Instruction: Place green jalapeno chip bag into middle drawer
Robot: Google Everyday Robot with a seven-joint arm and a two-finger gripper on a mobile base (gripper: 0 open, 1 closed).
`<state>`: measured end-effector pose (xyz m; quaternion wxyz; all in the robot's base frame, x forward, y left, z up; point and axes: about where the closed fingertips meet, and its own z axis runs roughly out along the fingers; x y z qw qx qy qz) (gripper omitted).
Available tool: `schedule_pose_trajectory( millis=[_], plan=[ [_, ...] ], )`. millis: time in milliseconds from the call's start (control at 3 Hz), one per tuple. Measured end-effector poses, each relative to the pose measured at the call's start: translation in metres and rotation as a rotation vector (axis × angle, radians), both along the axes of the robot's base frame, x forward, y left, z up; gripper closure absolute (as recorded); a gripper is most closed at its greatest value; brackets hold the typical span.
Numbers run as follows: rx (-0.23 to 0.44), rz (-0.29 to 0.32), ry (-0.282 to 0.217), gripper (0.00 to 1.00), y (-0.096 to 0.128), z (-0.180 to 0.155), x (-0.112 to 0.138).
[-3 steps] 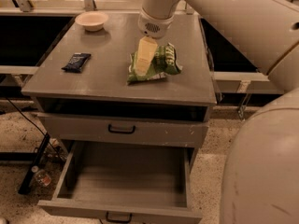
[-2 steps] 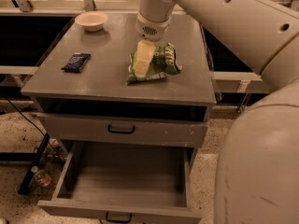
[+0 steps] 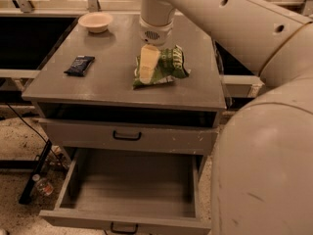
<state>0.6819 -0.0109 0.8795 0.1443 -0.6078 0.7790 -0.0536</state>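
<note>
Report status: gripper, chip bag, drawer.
Gripper down on green jalapeno chip bag, on cabinet top. Middle drawer open below. Blue packet, bowl off to the side.

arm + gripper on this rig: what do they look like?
Arm: smooth off-white rounded shells with small dark round holes. Wrist: white cylinder with a vent grille. Gripper, over the green jalapeno chip bag: pale cream. No cables visible.

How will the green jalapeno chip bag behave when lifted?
The green jalapeno chip bag looks crinkled and thin, so it will probably flex and sag, not stay stiff. It is likely light for its size. Its film may slip under the gripper, down over it on the cabinet top.
</note>
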Motion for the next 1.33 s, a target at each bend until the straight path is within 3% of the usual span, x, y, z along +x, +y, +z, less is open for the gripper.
schedule_pose_trajectory(
  millis=[333,667,1333],
  plan=[
    [-0.126,-0.074,0.015,0.0,-0.0159,-0.0213,0.0097],
    [-0.126,-0.074,0.015,0.0,-0.0159,-0.0213,0.0097],
    [-0.126,-0.074,0.015,0.4,-0.0159,-0.0213,0.0097]
  ],
)
